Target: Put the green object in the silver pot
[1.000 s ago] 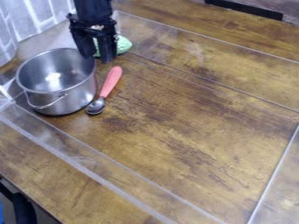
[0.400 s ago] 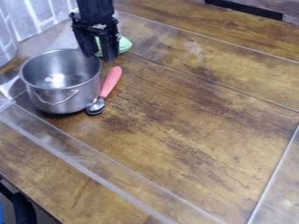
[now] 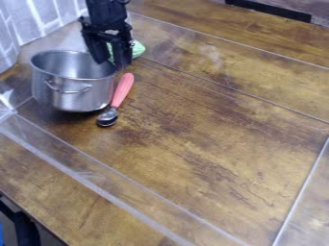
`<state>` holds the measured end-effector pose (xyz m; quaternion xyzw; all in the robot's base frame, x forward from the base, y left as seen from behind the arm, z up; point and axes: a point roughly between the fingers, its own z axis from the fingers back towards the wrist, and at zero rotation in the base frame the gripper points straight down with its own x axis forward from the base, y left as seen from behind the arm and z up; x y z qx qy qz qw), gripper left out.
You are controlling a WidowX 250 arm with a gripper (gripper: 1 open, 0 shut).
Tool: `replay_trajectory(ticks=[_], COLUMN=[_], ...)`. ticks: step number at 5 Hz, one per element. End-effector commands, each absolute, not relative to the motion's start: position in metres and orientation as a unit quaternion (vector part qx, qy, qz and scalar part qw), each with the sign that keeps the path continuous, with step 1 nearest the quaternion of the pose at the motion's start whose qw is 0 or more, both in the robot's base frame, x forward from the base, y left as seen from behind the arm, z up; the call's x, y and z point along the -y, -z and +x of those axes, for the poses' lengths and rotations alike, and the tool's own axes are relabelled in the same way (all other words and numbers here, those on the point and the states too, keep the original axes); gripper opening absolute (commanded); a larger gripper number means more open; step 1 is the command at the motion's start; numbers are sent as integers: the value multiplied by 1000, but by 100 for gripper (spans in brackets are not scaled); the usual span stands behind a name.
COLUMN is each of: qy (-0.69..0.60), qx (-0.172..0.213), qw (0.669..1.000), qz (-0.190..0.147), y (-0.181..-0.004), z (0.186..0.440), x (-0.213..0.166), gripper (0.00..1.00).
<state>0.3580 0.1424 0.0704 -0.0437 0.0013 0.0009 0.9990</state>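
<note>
My gripper (image 3: pixel 108 51) is at the silver pot's (image 3: pixel 71 79) two o'clock rim. The green object is not held; it lies behind the gripper on the table (image 3: pixel 218 125).

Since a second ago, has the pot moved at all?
Yes. The pot has shifted up and right in the picture, away from the near edge of the table; the spoon stays put.

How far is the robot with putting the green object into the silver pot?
Done: the gripper has reached the silver pot's rim, in front of the green object. In hand: it does not grip the green object. Left: carrying it into the pot; no green shows inside.
</note>
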Motion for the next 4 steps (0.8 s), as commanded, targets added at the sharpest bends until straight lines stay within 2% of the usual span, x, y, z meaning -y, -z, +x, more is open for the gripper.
replay_trajectory(ticks=[1, 4], qy=[-1, -6], qx=[15, 7], qw=[999, 1000], qz=[-31, -28], y=[-80, -72], z=[361, 362], x=[-148, -151], gripper=[0, 0])
